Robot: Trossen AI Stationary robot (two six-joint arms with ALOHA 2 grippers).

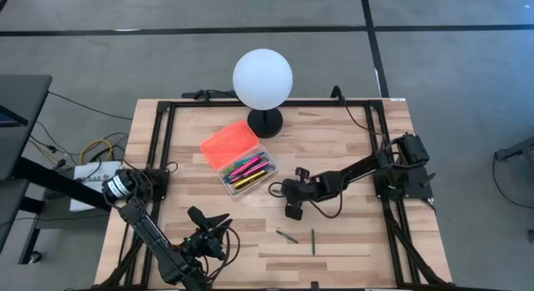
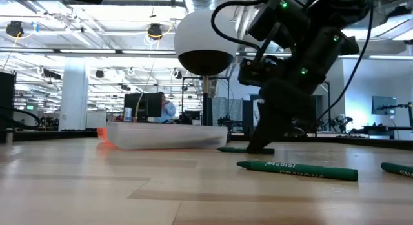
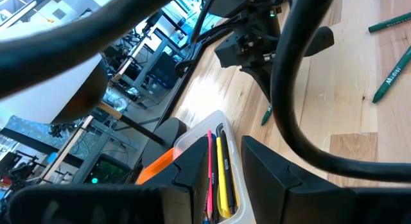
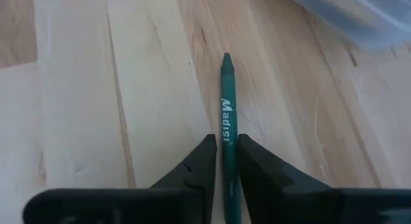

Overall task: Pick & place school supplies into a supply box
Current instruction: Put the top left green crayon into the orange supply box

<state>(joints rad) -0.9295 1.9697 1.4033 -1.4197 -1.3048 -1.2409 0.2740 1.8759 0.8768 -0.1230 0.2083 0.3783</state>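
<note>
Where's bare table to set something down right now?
Free: the wood left of the supply box, and the far right corner beyond the right arm. Crowded: the middle, where lamp, box and right claw cluster, and the near strip holding two green crayons.

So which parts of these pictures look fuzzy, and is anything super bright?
Low view: the near green crayon is sharp, the supply box behind it is hazy, and the ceiling lights glare. Left wrist view: a big blurry cable crosses up close. Right wrist view: the crayon between the right hand looks clear; the box corner is soft.
</note>
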